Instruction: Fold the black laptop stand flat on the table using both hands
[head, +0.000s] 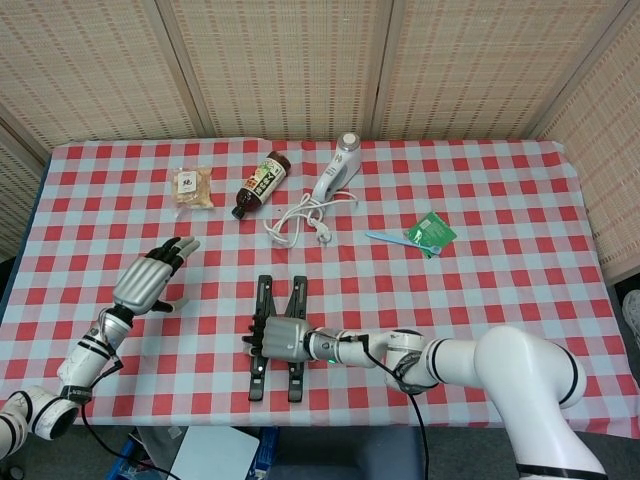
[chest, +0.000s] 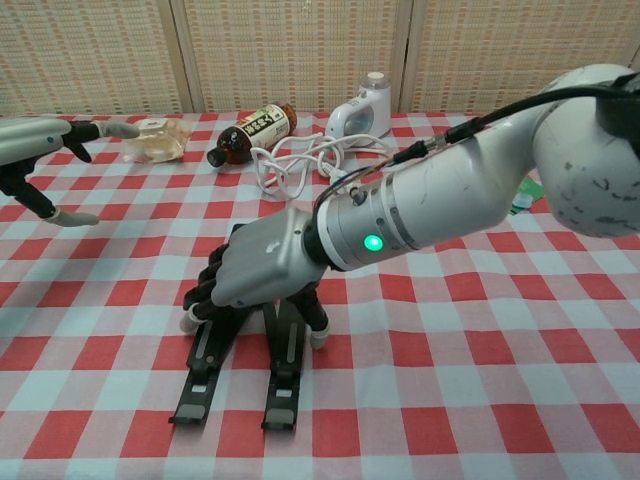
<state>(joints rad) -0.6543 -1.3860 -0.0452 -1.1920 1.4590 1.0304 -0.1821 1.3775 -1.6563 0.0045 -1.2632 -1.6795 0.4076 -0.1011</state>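
The black laptop stand (head: 297, 296) lies on the checked cloth near the table's front edge, its two rails (chest: 283, 385) spread apart and pointing toward me. My right hand (head: 283, 337) sits on top of its middle. In the chest view that right hand (chest: 262, 270) has its fingers curled down over the left rail and its thumb down beside the right rail, so it grips both rails. The part of the stand under the palm is hidden. My left hand (head: 148, 280) hovers well to the left of the stand, with its fingers spread and nothing in it; the chest view shows this left hand (chest: 30, 140) at the far left edge.
At the back of the table lie a brown bottle (head: 261, 184) on its side, a snack packet (head: 192, 187), and a white handheld device (head: 335, 172) with a coiled white cord (head: 300, 218). A green packet (head: 431, 231) lies to the right. The table's front edge runs just in front of the stand's feet.
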